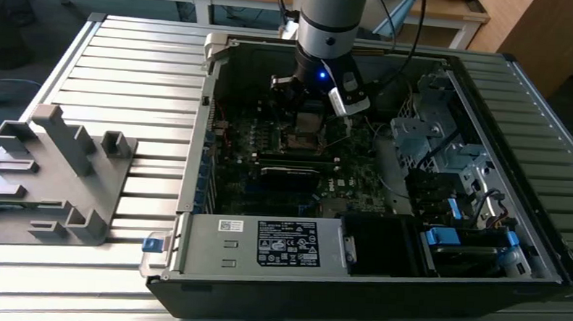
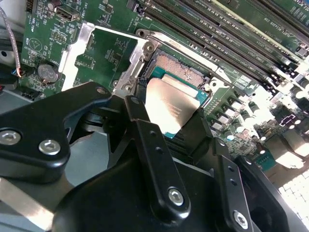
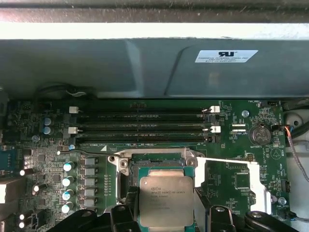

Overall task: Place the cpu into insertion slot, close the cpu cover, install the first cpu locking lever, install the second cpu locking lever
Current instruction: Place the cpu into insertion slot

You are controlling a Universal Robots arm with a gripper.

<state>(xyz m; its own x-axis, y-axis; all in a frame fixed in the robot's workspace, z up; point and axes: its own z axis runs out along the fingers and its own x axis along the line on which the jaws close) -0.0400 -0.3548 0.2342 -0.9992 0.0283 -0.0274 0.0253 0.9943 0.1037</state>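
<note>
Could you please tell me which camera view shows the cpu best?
The first wrist view: the cpu faces the camera, nearly its whole silver top showing. The second wrist view shows it at a slant, partly covered. The exterior view shows it as a small grey patch.

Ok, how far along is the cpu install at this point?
Nothing looks finished yet. In hand: the hand is shut on the cpu, holding it over the insertion slot, which shows partly uncovered beyond the chip, so it doesn't look seated. The cpu cover lies swung open beside the slot. Left: seating the chip, closing the cover, both locking levers.
</note>
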